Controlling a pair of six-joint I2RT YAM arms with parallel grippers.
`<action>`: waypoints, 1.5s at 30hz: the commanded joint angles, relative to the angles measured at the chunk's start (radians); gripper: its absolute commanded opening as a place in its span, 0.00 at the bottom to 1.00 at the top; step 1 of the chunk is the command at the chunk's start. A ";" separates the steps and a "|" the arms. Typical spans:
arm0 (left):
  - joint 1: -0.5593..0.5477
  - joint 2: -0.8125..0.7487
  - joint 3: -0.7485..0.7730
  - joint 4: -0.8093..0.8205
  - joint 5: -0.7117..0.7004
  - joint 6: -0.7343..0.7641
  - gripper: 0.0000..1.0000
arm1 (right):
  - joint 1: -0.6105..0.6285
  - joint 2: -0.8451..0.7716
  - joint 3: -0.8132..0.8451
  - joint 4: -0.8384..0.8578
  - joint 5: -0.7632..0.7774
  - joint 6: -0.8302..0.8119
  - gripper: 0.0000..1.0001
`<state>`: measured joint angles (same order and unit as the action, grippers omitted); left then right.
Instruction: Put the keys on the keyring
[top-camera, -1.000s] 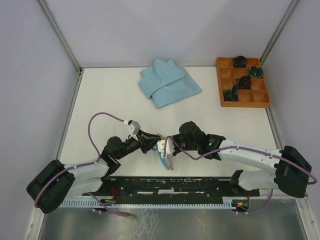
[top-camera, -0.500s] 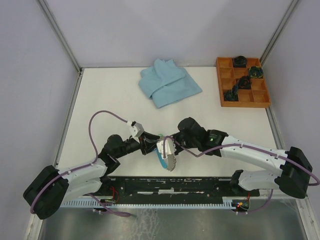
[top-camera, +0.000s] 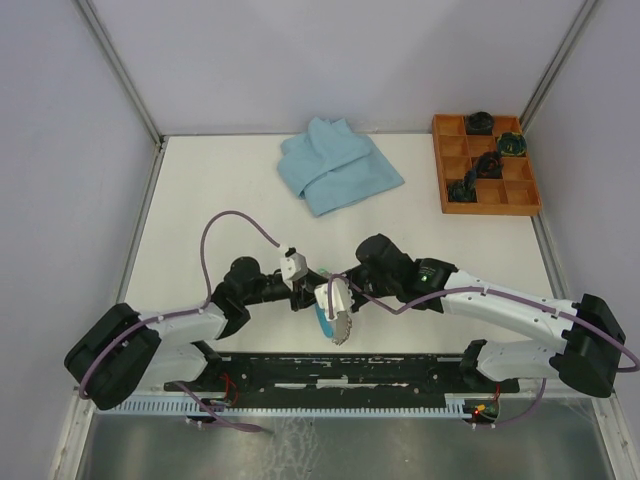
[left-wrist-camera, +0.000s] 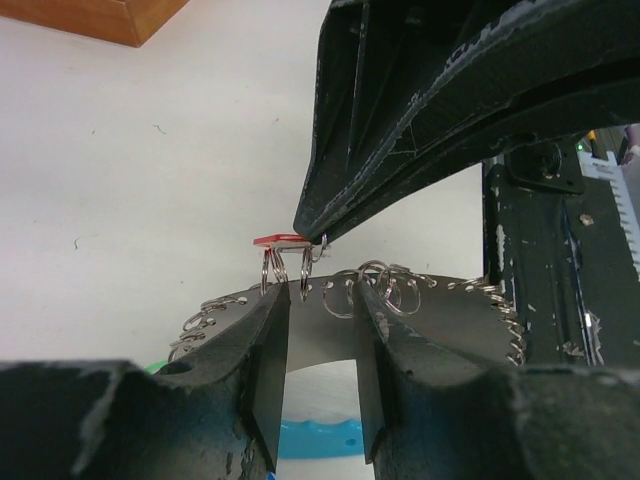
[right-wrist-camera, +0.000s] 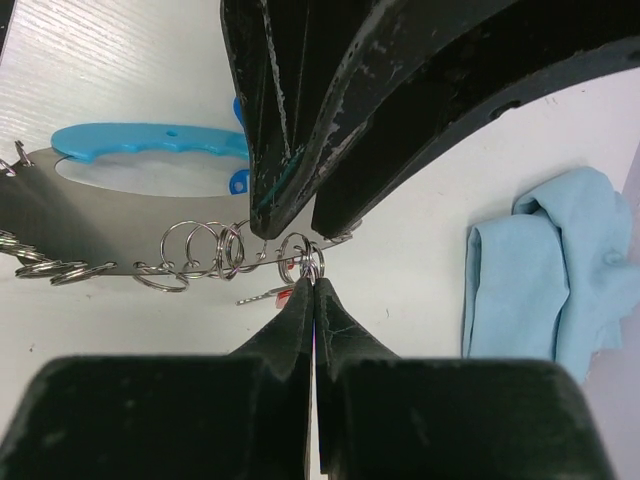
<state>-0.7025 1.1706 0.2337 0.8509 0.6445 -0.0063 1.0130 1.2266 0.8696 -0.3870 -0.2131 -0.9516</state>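
My left end effector (left-wrist-camera: 322, 295) reaches in from the left near the middle of the tabletop's (top-camera: 220, 200) near edge. Its fingers stand about a quarter open, with nothing pinched between the pads that I can see. Through the gap I look onto the face of the large grey metal keyring (top-camera: 340, 320), a flat loop with a light-blue segment and many small silver split rings hanging along its rim. It stands tilted just right of my left fingertips, close to the near edge, and I cannot tell whether those fingertips touch it. Well beyond it, near the middle of the far edge, lies a folded light-blue cloth (top-camera: 338, 165). Coming in from the right, my right end effector (right-wrist-camera: 313, 288) is fully closed, its tips meeting at the keyring's rim among the split rings. It pinches the small silver red-tagged key (left-wrist-camera: 280, 240) at its ring end, the red tag sitting right at the fingertips and just above the rim. In the far right corner sits a brown wooden compartment tray (top-camera: 495, 209) holding a few dark bundles too small to make out.
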 joint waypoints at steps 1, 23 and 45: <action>0.001 0.048 0.055 0.029 0.075 0.119 0.37 | 0.003 -0.034 0.056 0.020 -0.032 -0.014 0.01; 0.001 0.099 0.091 0.008 0.056 0.110 0.03 | 0.003 -0.050 0.068 -0.038 -0.031 0.011 0.01; -0.009 0.014 -0.016 0.281 -0.069 -0.097 0.03 | 0.005 -0.016 -0.066 0.142 -0.030 0.141 0.01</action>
<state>-0.7086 1.1770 0.2146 0.9543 0.5953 -0.0448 1.0145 1.1942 0.8181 -0.3332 -0.2096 -0.8680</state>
